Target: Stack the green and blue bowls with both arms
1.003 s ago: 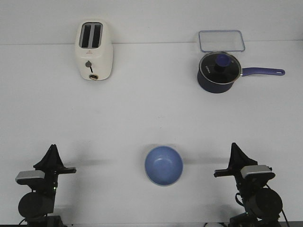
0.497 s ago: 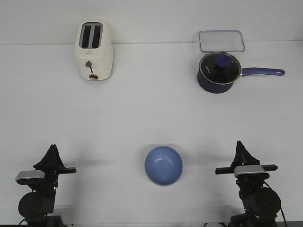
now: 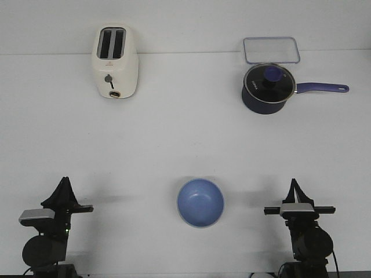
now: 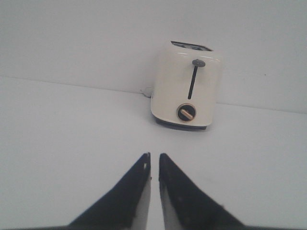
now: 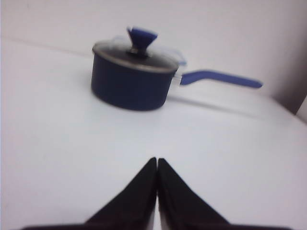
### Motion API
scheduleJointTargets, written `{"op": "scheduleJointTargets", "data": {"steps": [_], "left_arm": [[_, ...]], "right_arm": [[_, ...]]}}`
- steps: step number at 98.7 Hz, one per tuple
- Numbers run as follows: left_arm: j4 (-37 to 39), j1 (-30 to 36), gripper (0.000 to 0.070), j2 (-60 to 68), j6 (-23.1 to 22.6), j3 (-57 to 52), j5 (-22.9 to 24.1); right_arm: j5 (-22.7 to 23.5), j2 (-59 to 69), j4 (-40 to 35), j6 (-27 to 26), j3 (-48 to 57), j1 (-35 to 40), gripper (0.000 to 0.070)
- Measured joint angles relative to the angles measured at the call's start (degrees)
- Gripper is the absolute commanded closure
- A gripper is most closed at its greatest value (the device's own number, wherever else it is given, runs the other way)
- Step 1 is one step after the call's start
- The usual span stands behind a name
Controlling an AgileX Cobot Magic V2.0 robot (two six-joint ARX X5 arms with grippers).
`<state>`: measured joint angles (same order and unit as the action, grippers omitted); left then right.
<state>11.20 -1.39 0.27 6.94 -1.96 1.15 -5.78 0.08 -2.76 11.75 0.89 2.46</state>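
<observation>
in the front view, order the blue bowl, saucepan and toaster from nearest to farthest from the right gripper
From the right gripper:
1. blue bowl, beside it toward the table's middle.
2. saucepan, straight ahead at the far right.
3. toaster, diagonally across at the far left.

We see a plain white table [image 3: 174,139] running back to a white wall [image 3: 185,23]; the seam between them sits just behind the toaster [image 3: 114,62] and clear container [image 3: 271,50]. Light is even and soft, with faint shadows under things. In the right wrist view a darker edge [image 5: 300,108] shows at the far side, unclear what.
</observation>
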Motion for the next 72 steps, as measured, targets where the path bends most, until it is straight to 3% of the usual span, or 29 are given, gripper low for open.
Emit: {"op": "scheduleJointTargets", "data": {"steps": [72], "left_arm": [[0.0,0.0,0.0685,0.0,0.0,0.0,0.0]], "right_arm": [[0.2,0.0,0.72,1.36,0.0,0.11,0.07]]}}
